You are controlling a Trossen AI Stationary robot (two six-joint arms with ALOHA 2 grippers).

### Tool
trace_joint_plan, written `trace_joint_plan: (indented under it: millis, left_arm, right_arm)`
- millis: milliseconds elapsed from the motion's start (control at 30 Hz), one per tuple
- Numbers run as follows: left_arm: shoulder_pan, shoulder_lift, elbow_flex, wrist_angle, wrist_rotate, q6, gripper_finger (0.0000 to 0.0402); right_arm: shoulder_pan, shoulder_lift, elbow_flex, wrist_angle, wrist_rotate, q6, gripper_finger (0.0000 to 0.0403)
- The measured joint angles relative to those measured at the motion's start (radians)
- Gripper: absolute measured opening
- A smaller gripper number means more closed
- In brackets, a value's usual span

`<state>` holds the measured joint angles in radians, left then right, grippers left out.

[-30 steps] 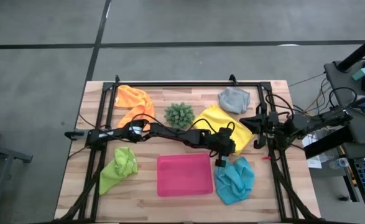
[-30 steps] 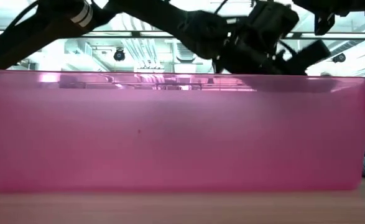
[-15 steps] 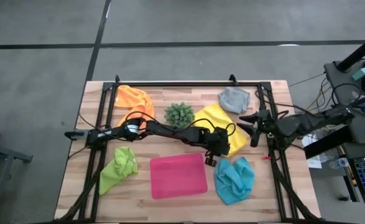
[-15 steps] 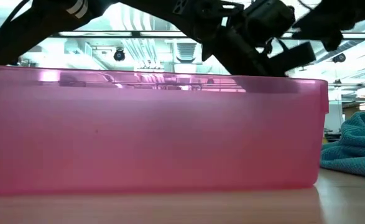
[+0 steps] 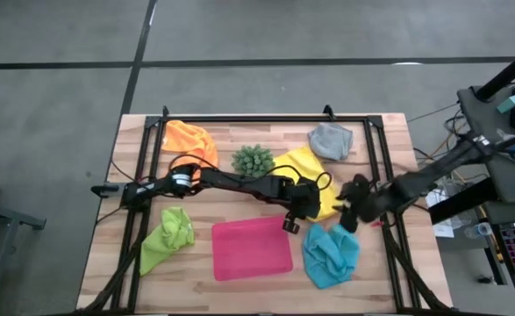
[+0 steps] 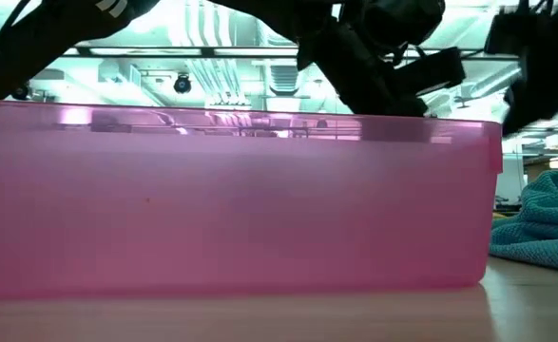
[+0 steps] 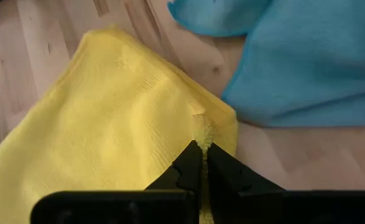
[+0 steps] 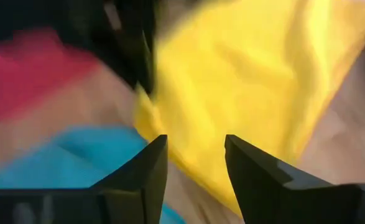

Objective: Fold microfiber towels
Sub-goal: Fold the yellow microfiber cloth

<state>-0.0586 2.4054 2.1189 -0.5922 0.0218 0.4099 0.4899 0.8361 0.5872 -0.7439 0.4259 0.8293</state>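
The yellow towel (image 5: 308,174) lies at the table's middle, toward three o'clock, partly under both arms. Your left gripper (image 7: 201,148) has its fingers pressed together on a small fold at that towel's edge nearest the light blue towel (image 5: 331,254), which sits crumpled at about five o'clock. Your right gripper (image 8: 194,146) hovers just beside the yellow towel's three o'clock edge with its fingers spread and nothing between them. The pink tray (image 5: 251,248) sits at six o'clock, tilted slightly. You have the orange towel (image 5: 189,140) at eleven, the grey towel (image 5: 331,140) at one and the lime green towel (image 5: 168,236) at seven.
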Motion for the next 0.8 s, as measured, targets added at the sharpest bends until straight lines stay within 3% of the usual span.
trace_joint_plan:
  millis: [333, 800]
  left_arm:
    - [0.0, -0.015, -0.001, -0.062, 0.004, -0.002, 0.0]
    - [-0.002, -0.074, -0.001, -0.126, 0.004, -0.036, 0.0]
  right_arm:
    - [0.075, 0.263, -0.003, 0.021, -0.013, 0.008, 0.0171]
    - [0.088, 0.479, -0.012, 0.117, -0.003, -0.198, 0.0171]
